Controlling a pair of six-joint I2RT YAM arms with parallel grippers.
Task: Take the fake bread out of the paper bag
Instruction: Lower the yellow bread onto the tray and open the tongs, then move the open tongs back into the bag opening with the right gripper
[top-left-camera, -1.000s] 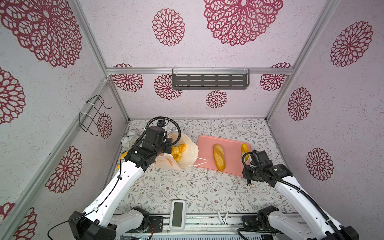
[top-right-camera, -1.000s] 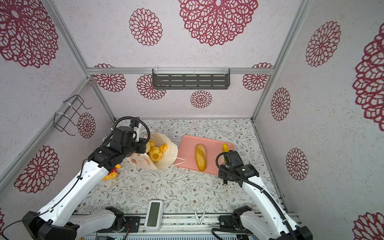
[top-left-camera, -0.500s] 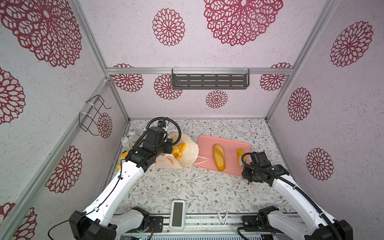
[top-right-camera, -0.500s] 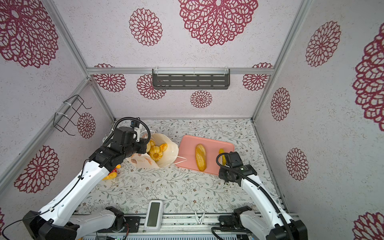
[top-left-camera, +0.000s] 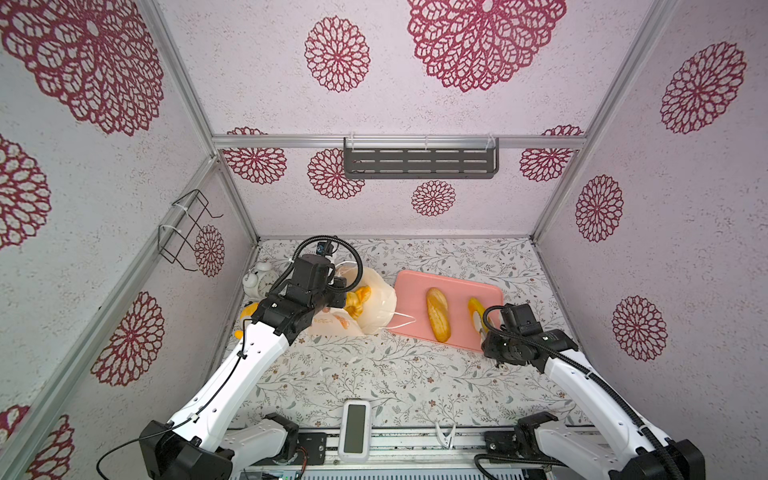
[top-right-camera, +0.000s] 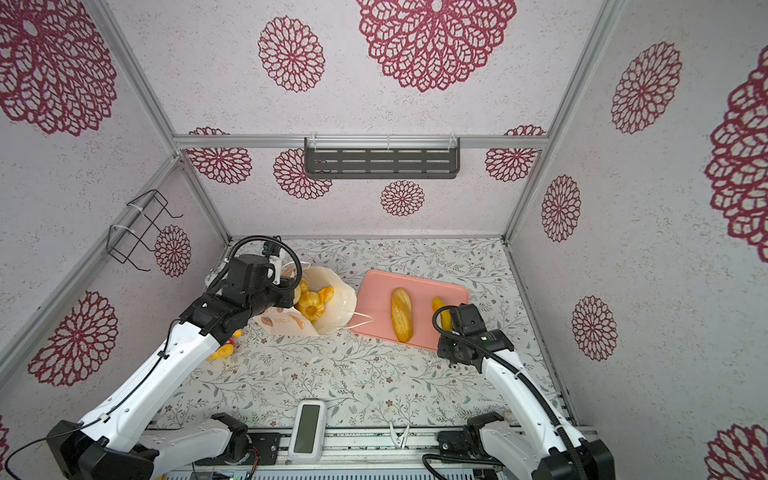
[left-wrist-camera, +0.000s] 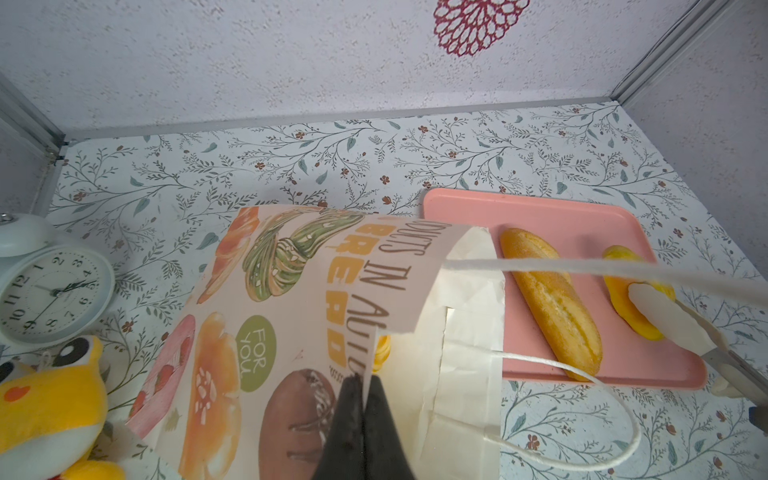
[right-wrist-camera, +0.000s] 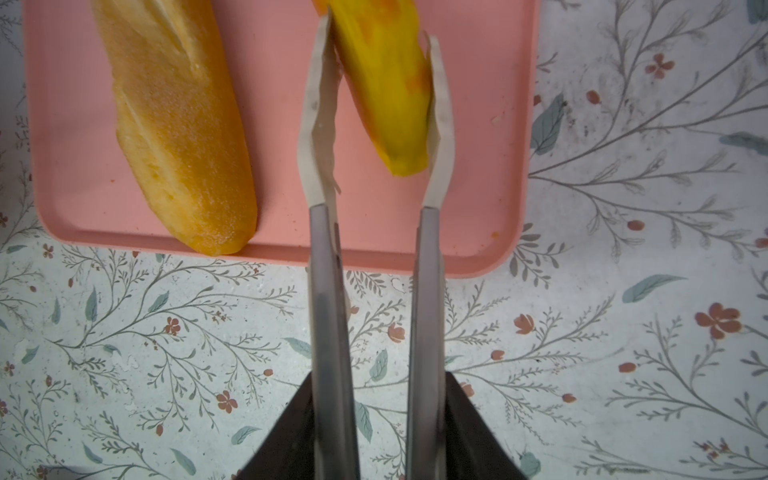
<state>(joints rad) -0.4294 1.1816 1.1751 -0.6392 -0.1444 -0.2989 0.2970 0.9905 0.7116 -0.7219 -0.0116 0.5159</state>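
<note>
Pinching the paper bag (left-wrist-camera: 291, 291) by its rim with the left gripper (left-wrist-camera: 363, 386), squeezing the black tips tight together on the paper edge, low centre in the left wrist view. Propping the mouth open that way and showing off the fake bread left inside: fluted buns (top-right-camera: 311, 305) bunching up at the opening, left of centre in a top view.

Hovering over the pink tray (right-wrist-camera: 478, 124) with the right gripper (right-wrist-camera: 377, 50), spreading apart either side of a yellow roll (right-wrist-camera: 386, 95) near the top edge of the right wrist view. Hugging one flank, leaving a sliver of gap on the other, so probably not squeezing. Lying flat on the tray, lining up roughly parallel with the baguette (right-wrist-camera: 174, 124), both already out.

Guessing at the next bit, all about direction: heading from right of centre back toward the left in both top views, aiming at a bag mouth tipping toward the tray side. Betting on the right arm for the grab, being the free one. Skipping the left despite sitting nearer, being busy clamping the rim. Probably needing a wider spread for those round buns, having no long axis to line up with.
</note>
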